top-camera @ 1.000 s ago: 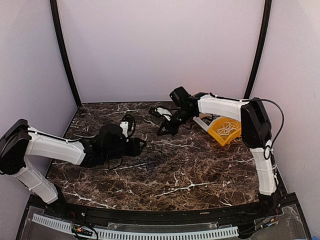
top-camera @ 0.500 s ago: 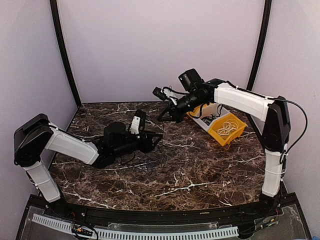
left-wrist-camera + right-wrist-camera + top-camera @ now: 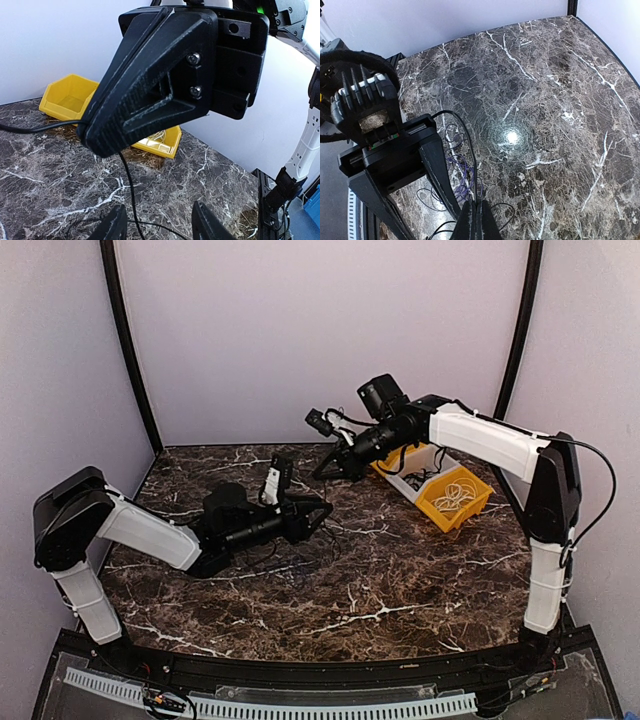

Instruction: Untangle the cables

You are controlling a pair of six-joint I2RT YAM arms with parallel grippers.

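My right gripper (image 3: 323,471) hangs above the back middle of the table, shut on a thin black cable (image 3: 471,150). That cable (image 3: 129,185) drops from the right gripper's tips (image 3: 92,141) to the marble, passing between my left fingertips (image 3: 114,225) without touching them. My left gripper (image 3: 322,510) is raised well off the table, just below and in front of the right one, open, with nothing gripped. More thin cables, dark loops that look purple (image 3: 457,172), lie loose on the marble under both grippers (image 3: 298,554).
A yellow bin (image 3: 470,508) with pale coiled cord inside stands at the back right, with another yellow bin (image 3: 67,97) behind it. Black frame posts and pale walls enclose the table. The left arm's forearm (image 3: 160,535) stretches across the left half.
The right arm has risen from the table, lifting the black cable. The left arm has reached further right and forward, its gripper now under the right one.
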